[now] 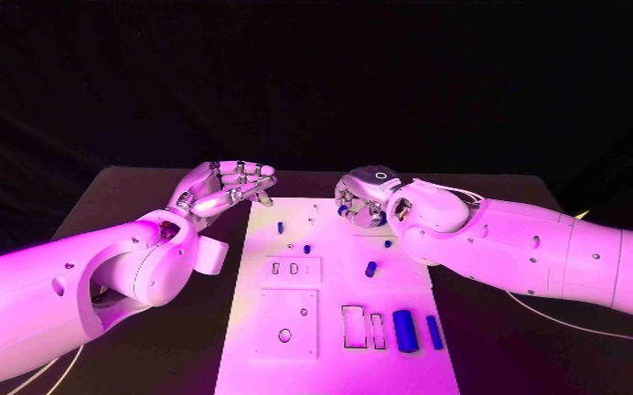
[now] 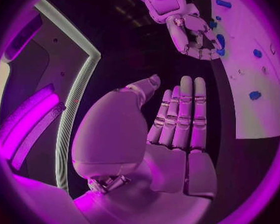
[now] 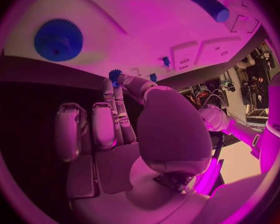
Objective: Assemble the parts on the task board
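The white task board (image 1: pixel 337 322) lies in the middle of the black table. My right hand (image 1: pixel 367 198) hovers over its far right part and pinches a small blue part (image 3: pixel 115 75) between thumb and fingertips. A blue gear (image 3: pixel 59 40) lies on the board near that hand. My left hand (image 1: pixel 224 185) is raised beside the board's far left corner, fingers (image 2: pixel 180 114) straight, thumb apart, holding nothing. Small blue pegs (image 1: pixel 280 227) (image 1: pixel 306 249) stand on the board, another blue piece (image 1: pixel 370 269) lies mid-board, and two blue cylinders (image 1: pixel 405 331) (image 1: pixel 434 332) lie near the front right.
The board carries raised white plates with slots (image 1: pixel 289 270) and holes (image 1: pixel 286 325), and rectangular recesses (image 1: pixel 355 325) beside the cylinders. Bare black table (image 1: pixel 145 194) flanks the board on both sides. A cable (image 1: pixel 567 322) trails under my right arm.
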